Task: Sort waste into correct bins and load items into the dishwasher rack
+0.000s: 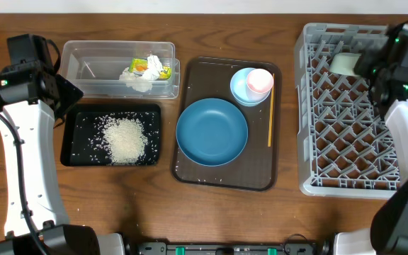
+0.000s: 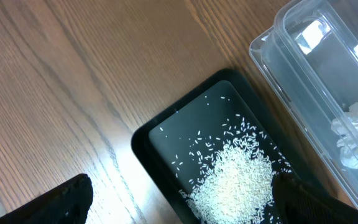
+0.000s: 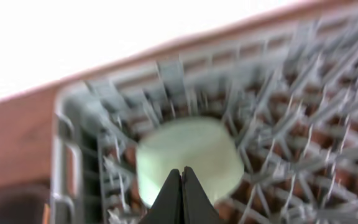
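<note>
The rice [image 1: 125, 138] lies heaped in the black tray [image 1: 68, 142]. Crumpled tissue [image 1: 139, 81] and the yellow-green wrapper [image 1: 151, 66] lie in the clear tub [image 1: 94, 67]. My left gripper [image 2: 179, 205] is open and empty above the black tray's [image 2: 145, 146] left edge and rice [image 2: 235, 180]. The mint-green bowl [image 3: 188, 149] sits upside down in the rack's [image 1: 346, 142] far-left corner. My right gripper [image 3: 182, 177] is shut and empty just above it. The dark blue bowl [image 1: 212, 132], the pink cup [image 1: 260, 81] inside the light blue bowl [image 1: 239, 88], and the orange stick [image 1: 270, 117] are apart from both grippers.
The bowls, cup and stick lie on a dark brown serving tray [image 1: 261, 177] between the bins and the rack. The clear tub [image 2: 303, 68] is right behind the black tray. Bare wood lies left of the black tray.
</note>
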You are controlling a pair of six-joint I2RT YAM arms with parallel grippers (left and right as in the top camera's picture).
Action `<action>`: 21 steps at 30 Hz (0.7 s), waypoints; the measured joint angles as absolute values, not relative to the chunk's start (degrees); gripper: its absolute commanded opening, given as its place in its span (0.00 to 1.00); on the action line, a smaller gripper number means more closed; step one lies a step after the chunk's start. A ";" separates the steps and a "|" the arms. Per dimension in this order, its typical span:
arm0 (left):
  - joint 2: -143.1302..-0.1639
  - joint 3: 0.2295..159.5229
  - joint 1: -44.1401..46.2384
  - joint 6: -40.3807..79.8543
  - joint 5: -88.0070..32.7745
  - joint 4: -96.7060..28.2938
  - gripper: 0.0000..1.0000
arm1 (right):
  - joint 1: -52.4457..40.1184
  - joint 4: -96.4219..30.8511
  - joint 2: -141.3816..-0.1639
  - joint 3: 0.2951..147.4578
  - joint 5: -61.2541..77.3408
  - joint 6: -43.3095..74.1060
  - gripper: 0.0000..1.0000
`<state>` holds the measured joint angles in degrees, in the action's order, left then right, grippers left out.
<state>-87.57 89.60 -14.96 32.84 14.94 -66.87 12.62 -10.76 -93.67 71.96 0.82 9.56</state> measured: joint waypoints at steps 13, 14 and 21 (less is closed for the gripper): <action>-87.57 89.60 -14.96 32.84 14.96 -66.87 0.94 | 12.62 -1.26 -102.21 72.01 1.30 5.54 0.01; -87.57 89.60 -14.96 32.84 14.96 -66.87 0.94 | 12.62 -1.34 -103.48 72.01 1.34 5.37 0.01; -87.57 89.60 -14.96 32.84 14.96 -66.89 0.94 | 12.62 -2.50 -106.34 72.20 1.52 3.51 0.01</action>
<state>-87.57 89.60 -14.96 32.84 14.96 -66.89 12.62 -2.50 -106.34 72.20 1.52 3.51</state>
